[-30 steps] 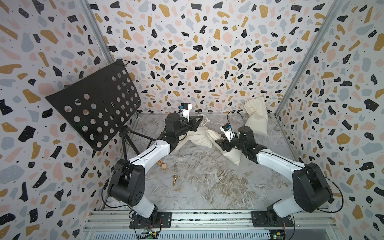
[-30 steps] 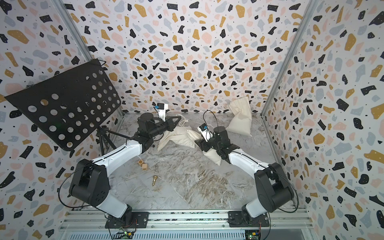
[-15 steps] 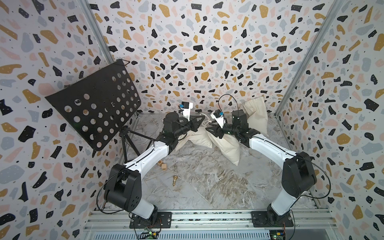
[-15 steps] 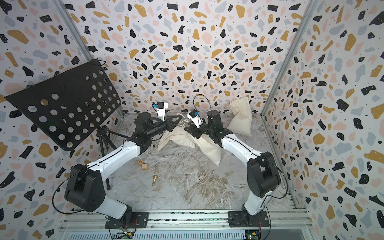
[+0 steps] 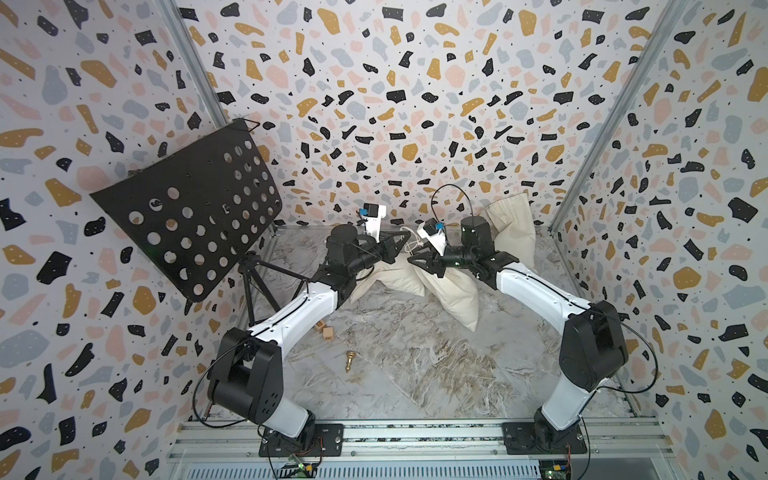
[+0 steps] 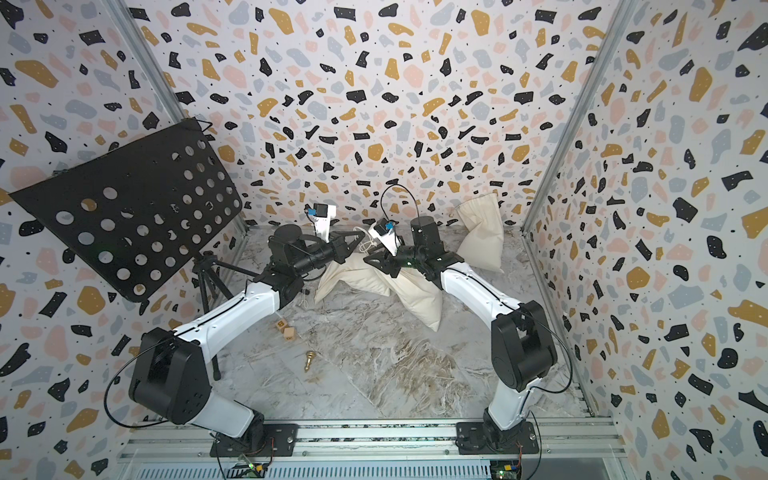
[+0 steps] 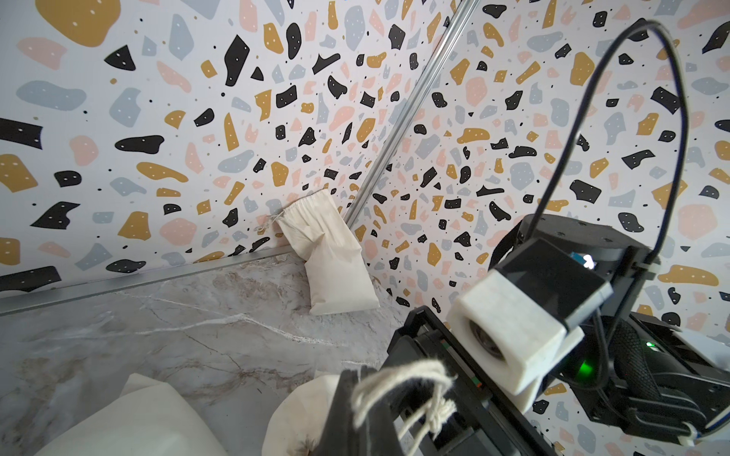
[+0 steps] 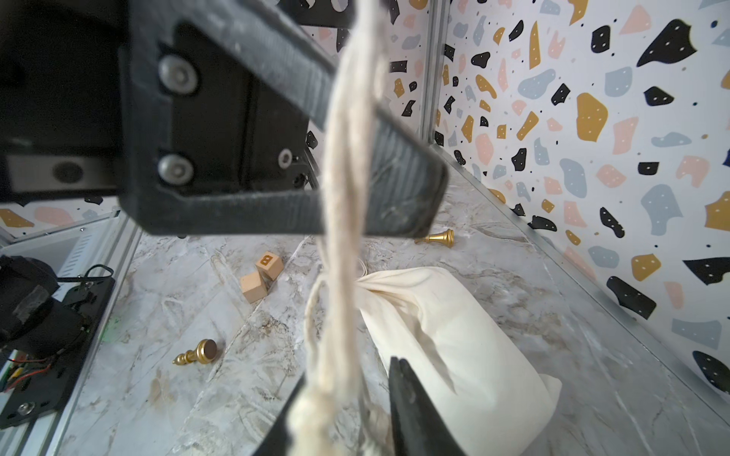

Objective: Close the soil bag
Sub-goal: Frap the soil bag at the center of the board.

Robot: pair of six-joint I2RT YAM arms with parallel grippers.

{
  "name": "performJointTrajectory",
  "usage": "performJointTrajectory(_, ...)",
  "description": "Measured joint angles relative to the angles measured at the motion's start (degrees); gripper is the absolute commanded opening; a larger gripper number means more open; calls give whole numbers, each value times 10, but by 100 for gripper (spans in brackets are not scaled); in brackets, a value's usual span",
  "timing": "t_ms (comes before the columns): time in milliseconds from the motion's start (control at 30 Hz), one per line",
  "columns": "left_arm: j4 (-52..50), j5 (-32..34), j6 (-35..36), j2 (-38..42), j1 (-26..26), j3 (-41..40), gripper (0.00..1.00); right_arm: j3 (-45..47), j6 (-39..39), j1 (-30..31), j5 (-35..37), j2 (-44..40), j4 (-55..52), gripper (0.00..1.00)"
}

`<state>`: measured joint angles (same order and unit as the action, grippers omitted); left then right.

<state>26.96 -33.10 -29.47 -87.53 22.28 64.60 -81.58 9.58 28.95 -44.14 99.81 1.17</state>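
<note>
The soil bag [image 5: 451,291] [image 6: 415,296] is cream cloth and lies slumped on the marble floor at the back centre. Its neck [image 8: 365,285] is gathered. The white drawstring [image 7: 399,379] [image 8: 343,237] rises from that neck. My left gripper [image 5: 405,240] [image 6: 360,237] [image 7: 355,375] is shut on the drawstring, and a knotted loop hangs out past its tips. My right gripper [image 5: 410,260] [image 6: 366,259] [image 8: 347,375] faces it tip to tip just above the bag. Its jaws stand apart on either side of the hanging drawstring, with a gap still showing.
A second cloth bag [image 5: 513,232] leans in the back right corner. A black perforated music stand [image 5: 187,216] on a tripod [image 5: 253,282] fills the left side. Two wooden blocks [image 5: 326,331] and a gold pawn [image 5: 350,360] lie in front of the left arm.
My right arm has swung from the bag's front side up to the back centre, meeting the left gripper. Its jaws have narrowed around the drawstring. The left gripper stays shut.
</note>
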Motion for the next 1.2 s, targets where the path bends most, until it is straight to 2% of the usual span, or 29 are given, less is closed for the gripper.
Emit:
performJointTrajectory(67,1,-3,-1,3,0,0,0,-17,8,0,0,7,-15,14)
performJointTrajectory(167,-4,-5,-1,17,0,-5,0,-40,26,0,4,23,-48,11)
performJointTrajectory(367,-66,-5,-2,70,-1,-29,0,-60,88,12,14,33,-113,12)
performJointTrajectory(567,-117,-1,-15,109,-7,-38,0,-28,125,11,23,5,-116,17)
performJointTrajectory(733,-129,4,-31,120,-7,-38,0,-22,144,5,48,1,-125,21)
performJointTrajectory(1033,-153,24,-44,129,-8,-38,0,-15,159,-4,70,2,-126,20)
performJointTrajectory(1200,-151,37,-47,129,-8,-49,0,-14,162,-4,105,5,-127,24)
